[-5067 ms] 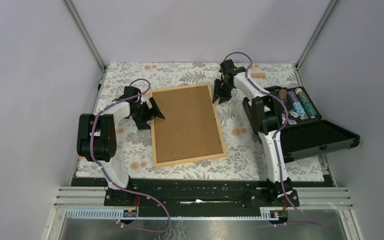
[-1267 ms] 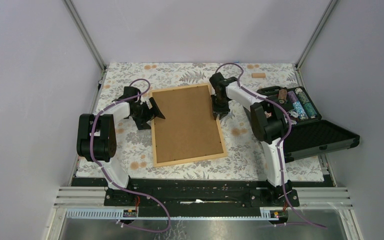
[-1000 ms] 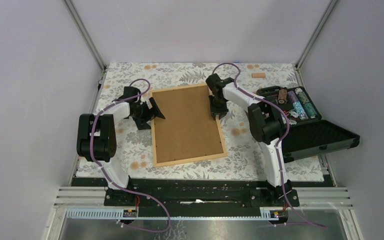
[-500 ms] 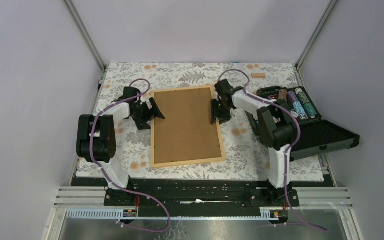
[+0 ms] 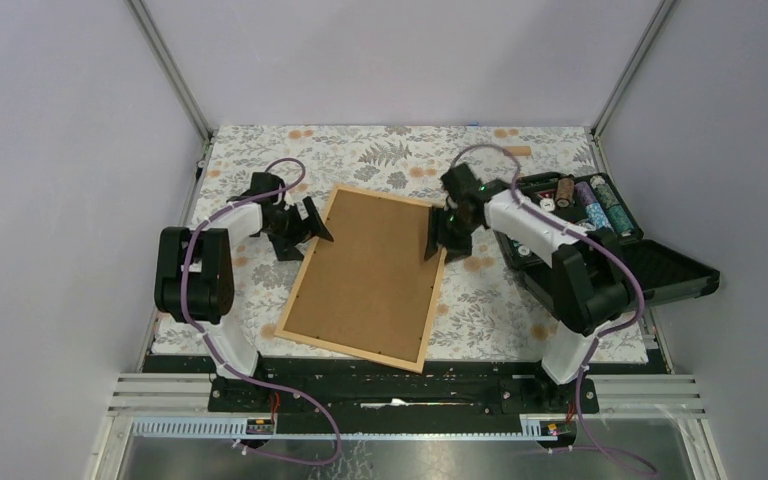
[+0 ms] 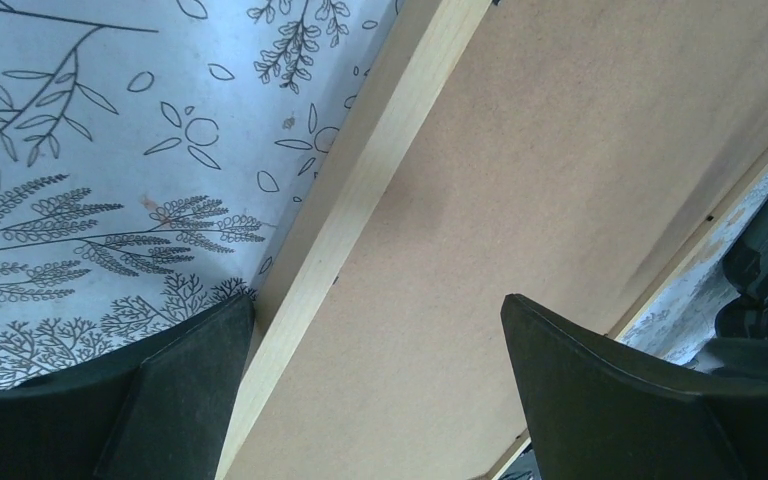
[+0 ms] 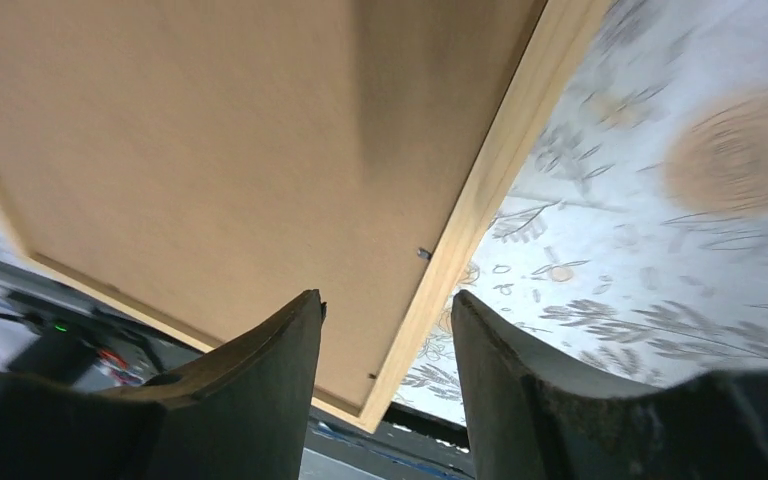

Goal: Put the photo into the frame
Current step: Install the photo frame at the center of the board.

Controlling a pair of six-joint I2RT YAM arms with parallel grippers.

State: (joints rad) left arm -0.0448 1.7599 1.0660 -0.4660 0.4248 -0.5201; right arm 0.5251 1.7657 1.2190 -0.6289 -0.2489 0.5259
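frame (image 5: 350,351) holding backing board (image 5: 365,270), chips (image 5: 590,203) in case (image 5: 650,275)

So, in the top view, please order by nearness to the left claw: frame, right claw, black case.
1. frame, directly at the left claw.
2. right claw, at the frame's opposite edge.
3. black case, far right.

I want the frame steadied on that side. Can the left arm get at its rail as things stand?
Probably yes. The left gripper has its fingers wide open, with the frame's wooden rail lying between them and nothing else in the gap. Their height above the rail is unclear.
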